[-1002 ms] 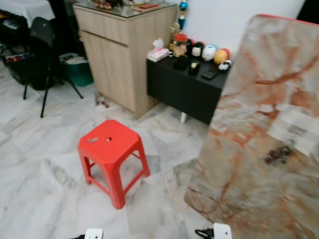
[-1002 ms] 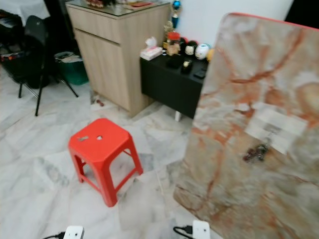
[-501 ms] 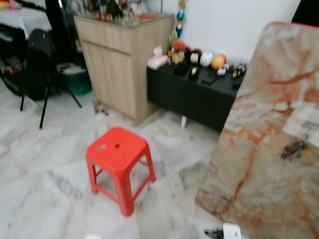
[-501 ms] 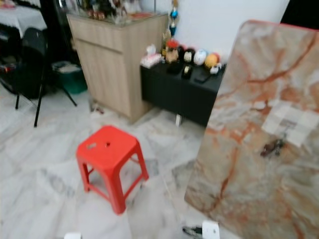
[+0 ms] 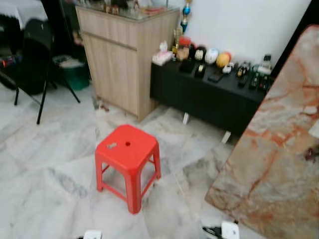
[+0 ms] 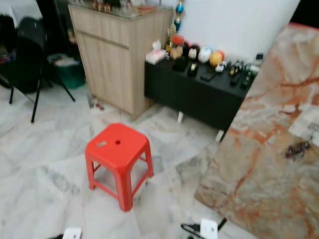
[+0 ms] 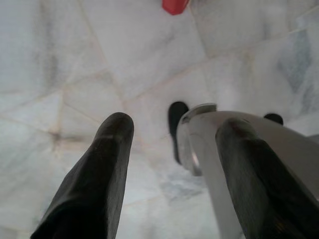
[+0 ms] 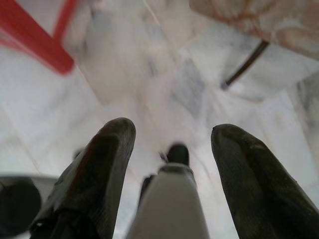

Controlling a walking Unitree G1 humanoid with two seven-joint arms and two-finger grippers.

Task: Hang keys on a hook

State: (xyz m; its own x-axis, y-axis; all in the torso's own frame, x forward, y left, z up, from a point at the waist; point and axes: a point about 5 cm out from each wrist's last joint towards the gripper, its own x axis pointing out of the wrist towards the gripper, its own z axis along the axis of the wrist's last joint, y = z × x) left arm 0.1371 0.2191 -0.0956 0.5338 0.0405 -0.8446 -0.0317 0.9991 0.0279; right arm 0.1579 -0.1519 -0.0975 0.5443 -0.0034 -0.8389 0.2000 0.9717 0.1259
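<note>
Standing on the pale marble floor point(image 5: 45, 164), a red plastic stool point(image 5: 128, 162) sits out in the open, with a small scrap lying on its seat. Behind it a light wooden cabinet point(image 5: 122, 55) stands against the wall, and just beside that a low black console point(image 5: 209, 94) carries a row of small ornaments and bottles. A black chair point(image 5: 30, 59) is off to the robot's left, near a green bin point(image 5: 75, 74). On the robot's right, a big marble-patterned table top lies flat, raised off the floor on legs. The keys point(image 6: 297, 149) show as a small dark bunch lying on that table top, just in front of a pale patch; they are blurred. Both arms hang low, pointed at the floor. The left gripper point(image 7: 172, 144) has its two black fingers spread apart with nothing between them, and the right gripper point(image 8: 172, 139) is likewise spread wide and empty, well away from the keys.
</note>
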